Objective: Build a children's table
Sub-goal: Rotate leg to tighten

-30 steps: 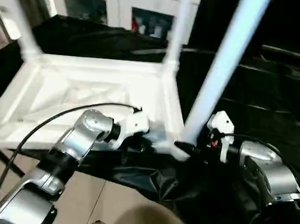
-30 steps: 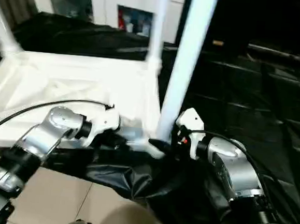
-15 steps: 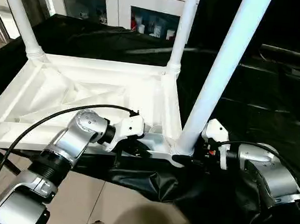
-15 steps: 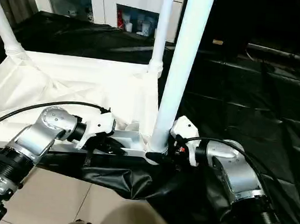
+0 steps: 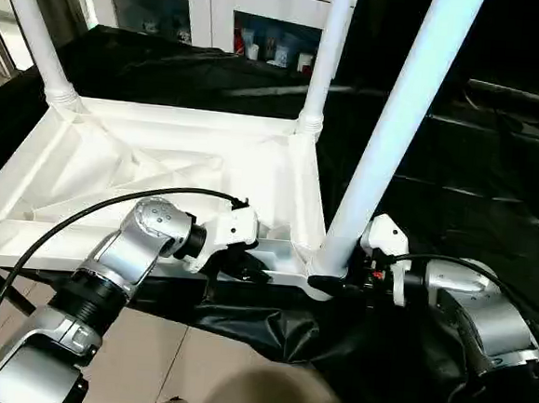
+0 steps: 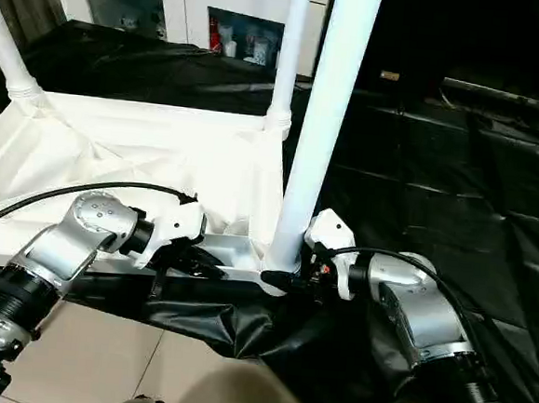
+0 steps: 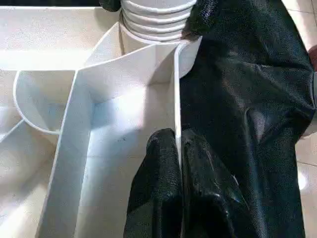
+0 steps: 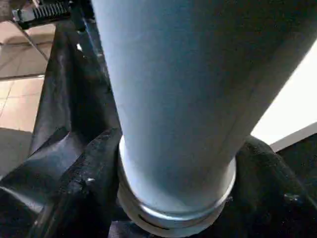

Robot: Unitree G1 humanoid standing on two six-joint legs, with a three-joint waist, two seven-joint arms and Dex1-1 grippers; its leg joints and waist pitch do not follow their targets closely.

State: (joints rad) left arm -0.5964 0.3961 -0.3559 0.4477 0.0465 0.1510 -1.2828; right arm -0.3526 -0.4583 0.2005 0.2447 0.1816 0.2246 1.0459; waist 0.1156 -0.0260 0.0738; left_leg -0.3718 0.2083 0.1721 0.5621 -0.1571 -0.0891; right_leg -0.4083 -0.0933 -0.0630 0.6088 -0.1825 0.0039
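The white table top [image 5: 160, 170] lies upside down on a black cloth, ribbed underside up. Two white legs stand in its far corner sockets, one on the left [image 5: 35, 38] and one on the right [image 5: 323, 61]. A third leg [image 5: 397, 127] rises from the near right corner socket [image 5: 325, 267]. My left gripper [image 5: 246, 267] is shut on the top's thin near rim [image 7: 177, 99], with one black finger [image 7: 158, 188] on each side of it. My right gripper [image 5: 333, 283] is shut on the base of the near right leg [image 8: 173, 99], and its fingers [image 8: 91, 173] flank the ringed collar.
A black cloth [image 5: 457, 188] covers the work surface and hangs over its near edge above a tiled floor [image 5: 191, 363]. A white cabinet with glass doors [image 5: 218, 20] stands behind. A black cable [image 5: 81, 219] loops over my left forearm.
The head camera has shifted and steadied, so the whole picture moved. Both grippers hold the same places on the rim and the leg.
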